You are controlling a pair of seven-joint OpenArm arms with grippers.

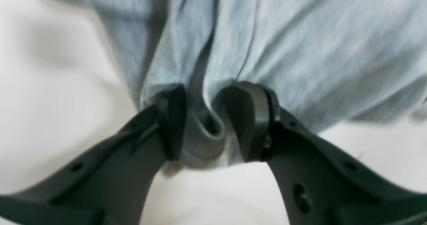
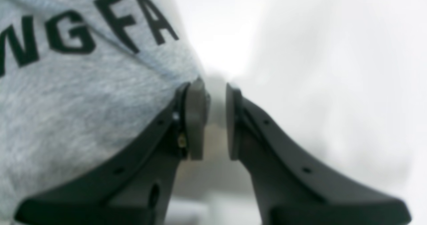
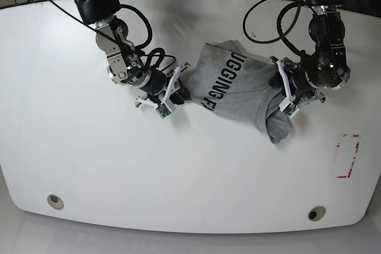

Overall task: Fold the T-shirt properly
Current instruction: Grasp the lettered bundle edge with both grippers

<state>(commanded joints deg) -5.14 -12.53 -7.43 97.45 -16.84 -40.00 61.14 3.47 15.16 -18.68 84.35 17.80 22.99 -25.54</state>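
While the base view takes in the whole scene, the wrist cameras bring the close detail:
Table [image 3: 89, 165]: white, wide, with a red-marked rectangle [image 3: 348, 156] near the edge on the base view's right.
T-shirt [image 3: 238, 90]: bunched in a crumpled heap at mid-table, its long axis slanting from upper left down to lower right in the base view; black lettering runs along the side nearer the right arm.
Lettering [image 2: 83, 28]: the right wrist view reads it sharply, "NG FA".
Left gripper [image 1: 205, 121]: clamped on a gathered fold of grey cloth, seen up close in its wrist view.
Right gripper [image 2: 217, 118]: fingers slightly apart, at the shirt's edge; whether cloth sits between them cannot be told.
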